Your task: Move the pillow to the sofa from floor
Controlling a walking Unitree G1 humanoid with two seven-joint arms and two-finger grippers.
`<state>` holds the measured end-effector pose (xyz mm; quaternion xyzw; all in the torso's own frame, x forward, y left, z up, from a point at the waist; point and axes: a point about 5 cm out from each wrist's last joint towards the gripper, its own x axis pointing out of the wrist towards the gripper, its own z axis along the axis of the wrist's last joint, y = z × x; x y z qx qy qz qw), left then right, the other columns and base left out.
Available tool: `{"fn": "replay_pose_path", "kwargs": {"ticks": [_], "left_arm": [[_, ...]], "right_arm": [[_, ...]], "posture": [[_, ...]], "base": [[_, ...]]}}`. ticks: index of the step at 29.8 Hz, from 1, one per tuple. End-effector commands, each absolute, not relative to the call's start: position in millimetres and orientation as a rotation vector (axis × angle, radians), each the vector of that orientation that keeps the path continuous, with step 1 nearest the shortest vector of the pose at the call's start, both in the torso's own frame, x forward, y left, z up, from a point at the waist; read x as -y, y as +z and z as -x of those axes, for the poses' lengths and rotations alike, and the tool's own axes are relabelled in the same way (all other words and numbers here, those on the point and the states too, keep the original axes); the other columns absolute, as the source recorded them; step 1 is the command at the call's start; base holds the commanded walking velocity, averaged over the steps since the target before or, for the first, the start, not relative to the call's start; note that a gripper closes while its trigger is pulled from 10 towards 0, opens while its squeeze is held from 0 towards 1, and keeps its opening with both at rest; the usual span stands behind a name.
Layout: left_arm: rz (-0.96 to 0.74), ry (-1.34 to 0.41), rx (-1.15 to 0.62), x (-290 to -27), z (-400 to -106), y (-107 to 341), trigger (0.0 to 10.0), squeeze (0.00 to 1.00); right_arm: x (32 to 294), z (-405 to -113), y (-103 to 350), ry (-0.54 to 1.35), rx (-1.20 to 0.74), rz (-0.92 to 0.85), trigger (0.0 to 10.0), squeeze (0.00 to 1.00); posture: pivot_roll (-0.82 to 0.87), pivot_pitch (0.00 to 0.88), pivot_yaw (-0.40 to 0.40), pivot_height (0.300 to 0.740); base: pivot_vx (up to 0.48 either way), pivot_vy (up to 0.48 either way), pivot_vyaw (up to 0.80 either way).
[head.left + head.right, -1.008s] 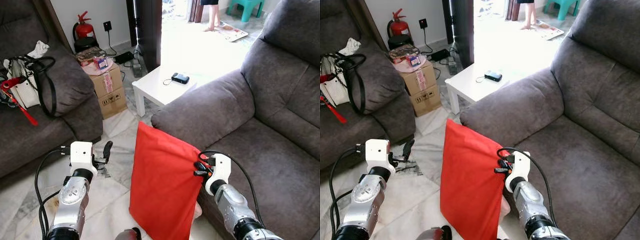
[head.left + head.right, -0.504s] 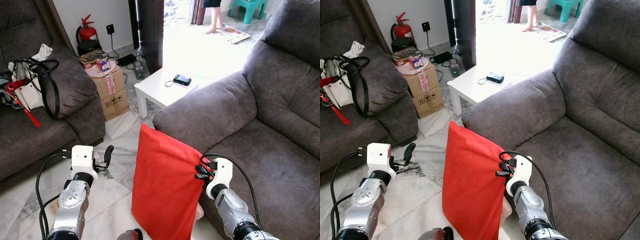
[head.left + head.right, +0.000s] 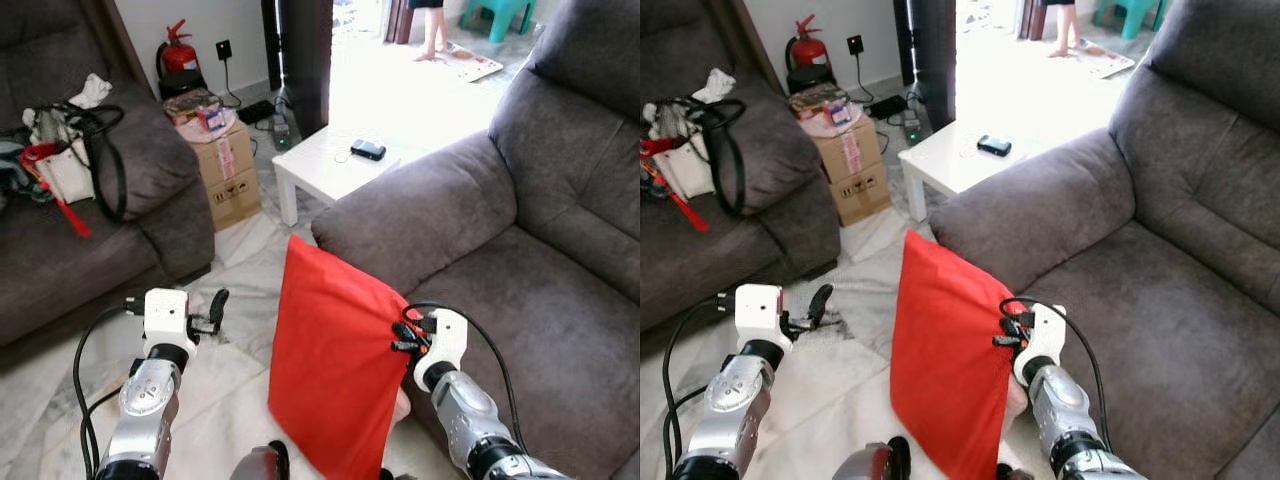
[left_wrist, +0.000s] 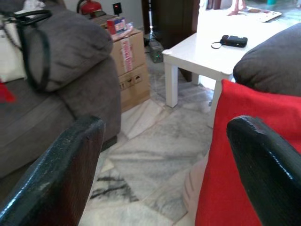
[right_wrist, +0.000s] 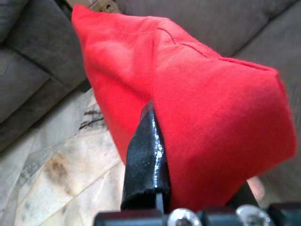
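Note:
The red pillow hangs upright between the marble floor and the front of the grey sofa on the right. Its lower corner is close to the floor. My right gripper is shut on the pillow's right edge, just in front of the sofa seat. In the right wrist view a black finger presses into the red fabric. My left gripper is open, well above the floor to the pillow's left and apart from it. Its fingers stand wide apart with the pillow beyond them.
A second grey sofa on the left carries a white handbag. A cardboard box, a white low table with a small black device and a fire extinguisher stand behind. A person's legs are in the doorway.
The whole picture has shifted slightly, so the camera moved. The pillow stays in my right gripper at about the same height. My left arm has kept its height.

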<state>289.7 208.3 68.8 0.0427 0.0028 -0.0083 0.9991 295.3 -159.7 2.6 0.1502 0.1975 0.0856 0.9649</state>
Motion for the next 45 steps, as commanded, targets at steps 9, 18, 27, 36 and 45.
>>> {"fn": "replay_pose_path", "kwargs": {"ticks": [9, 18, 27, 36, 45], "left_arm": [[-0.094, -0.011, -0.011, -211, -289, 68, 10.0, 0.00], [-0.101, -0.007, -0.011, -211, -289, 68, 10.0, 0.00], [-0.101, -0.008, -0.006, -211, -290, 68, 10.0, 0.00], [-0.097, -0.014, -0.006, -210, -289, 68, 10.0, 0.00], [-0.072, -0.052, -0.002, -208, -292, 72, 10.0, 0.00]], "right_arm": [[161, -301, 10, 0.176, -0.352, -0.293, 10.0, 0.00], [162, -304, 14, 0.183, -0.343, -0.290, 10.0, 0.00], [166, -307, 16, 0.177, -0.336, -0.287, 10.0, 0.00], [167, -314, 26, 0.211, -0.290, -0.289, 10.0, 0.00], [153, -302, 23, 0.577, -0.324, -0.282, 10.0, 0.00]], "posture": [[0.17, 0.140, 0.014, 0.740], [0.17, 0.138, 0.016, 0.740], [0.17, 0.139, 0.015, 0.740], [0.17, 0.141, 0.015, 0.740], [0.17, 0.133, 0.017, 0.740]], "base": [[-0.312, 0.000, 0.00], [-0.034, 0.000, 0.00], [0.000, 0.000, 0.00], [0.000, 0.000, 0.00], [0.000, 0.000, 0.00]]}}
